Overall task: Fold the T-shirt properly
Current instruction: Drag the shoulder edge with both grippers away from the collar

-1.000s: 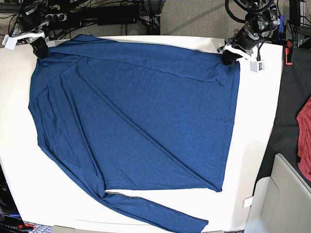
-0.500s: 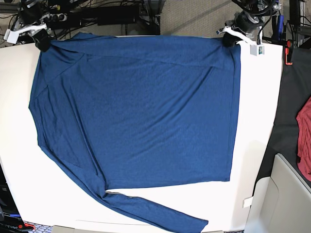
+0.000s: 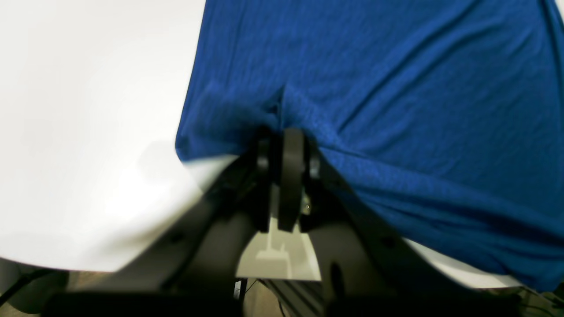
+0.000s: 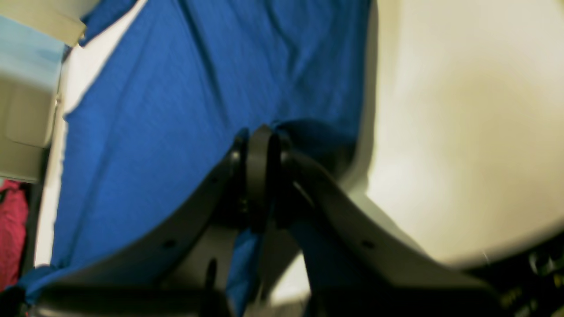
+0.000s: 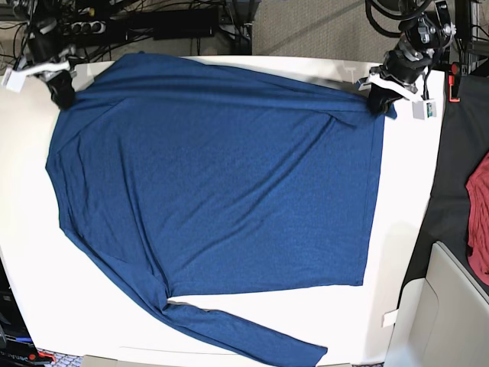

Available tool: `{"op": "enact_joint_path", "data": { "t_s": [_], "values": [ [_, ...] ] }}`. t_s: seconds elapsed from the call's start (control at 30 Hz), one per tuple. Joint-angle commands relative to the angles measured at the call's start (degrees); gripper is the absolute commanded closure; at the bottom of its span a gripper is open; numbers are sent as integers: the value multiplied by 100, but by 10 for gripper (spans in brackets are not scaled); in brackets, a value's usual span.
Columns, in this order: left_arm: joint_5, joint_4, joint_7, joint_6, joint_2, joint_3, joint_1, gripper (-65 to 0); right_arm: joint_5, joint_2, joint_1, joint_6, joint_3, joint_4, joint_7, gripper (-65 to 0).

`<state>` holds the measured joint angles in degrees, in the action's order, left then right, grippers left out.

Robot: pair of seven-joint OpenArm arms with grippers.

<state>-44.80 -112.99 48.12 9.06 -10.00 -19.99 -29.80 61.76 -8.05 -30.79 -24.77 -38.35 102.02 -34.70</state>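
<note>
**Shirt spread on tabletop, both top corners held**

Item 1, shirt (image 5: 221, 183): blue knit, long-sleeved, no print. It lies spread over most of the white tabletop (image 5: 405, 222), with shallow diagonal creases across the body. One sleeve (image 5: 244, 332) runs along the shirt's lower edge, off its lower-left corner, flat on the tabletop and reaching toward the near edge.

Item 2, my left tool (image 5: 380, 98): jaws together, clamped on the shirt's top-right corner as the base view shows it. In the left wrist view the fabric bunches where it enters my black fingers (image 3: 291, 167), and the cloth fans away from them.

Item 3, my right tool (image 5: 61, 82): jaws together, clamped on the shirt's top-left corner in the base view. The right wrist view shows the cloth pinched at my fingers (image 4: 260, 163), with a fold of it hanging beneath them.

Item 4, red cloth (image 5: 480, 218): well apart from the shirt, off the tabletop, past the shirt's right edge.
</note>
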Motion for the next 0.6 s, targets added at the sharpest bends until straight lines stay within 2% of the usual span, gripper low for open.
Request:
{"op": "enact_joint_path", "data": {
  "t_s": [0.0, 0.23, 0.57],
  "values": [
    [-43, -81, -43, 4, -42, -19, 75, 0, 114, -69, 68, -76, -64, -8, 142, -3],
    [-35, -55, -43, 4, -42, -1, 593, 0, 123, -175, 815, -85, -20, -773, 142, -3],
    [-17, 24, -34, 4, -33, 8, 1121, 0, 114, -219, 1650, -103, 121, -1186, 142, -3]
  ]
}}
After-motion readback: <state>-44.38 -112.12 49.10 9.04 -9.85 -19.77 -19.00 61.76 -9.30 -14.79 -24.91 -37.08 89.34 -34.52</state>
